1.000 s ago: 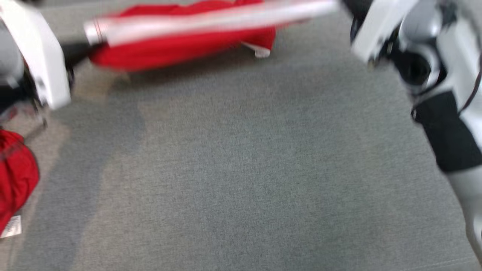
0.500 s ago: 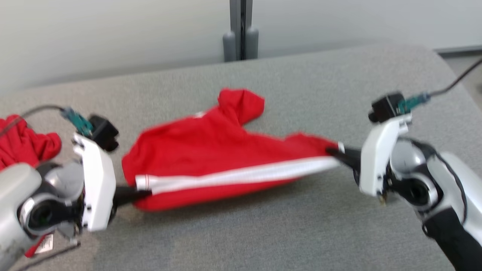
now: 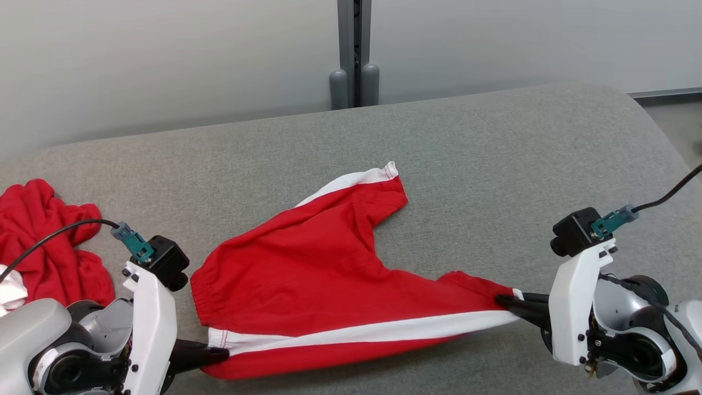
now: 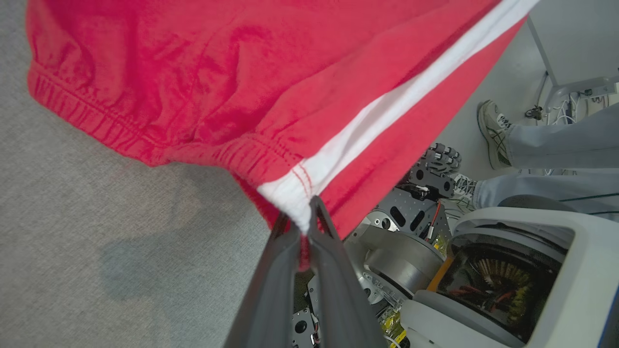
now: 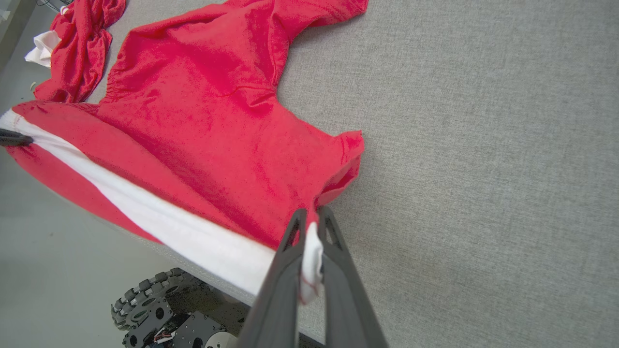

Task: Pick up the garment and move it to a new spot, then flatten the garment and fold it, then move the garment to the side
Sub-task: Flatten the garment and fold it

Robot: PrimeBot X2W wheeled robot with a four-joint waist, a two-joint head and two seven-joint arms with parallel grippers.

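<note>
Sprawling red shorts point(image 3: 307, 263), white stripe point(image 3: 356, 332) taut, ends clamped in left and right jaws.

The head view looks forward and down from above the grey fabric-covered table point(image 3: 493, 164) toward a pale wall point(image 3: 164, 55). The wrist views sit close at opposite ends of the red shorts with a white side stripe point(image 3: 307, 263), which all three share; the left one also looks past the table edge, apparently onto the robot's grey base point(image 4: 401, 261).
</note>
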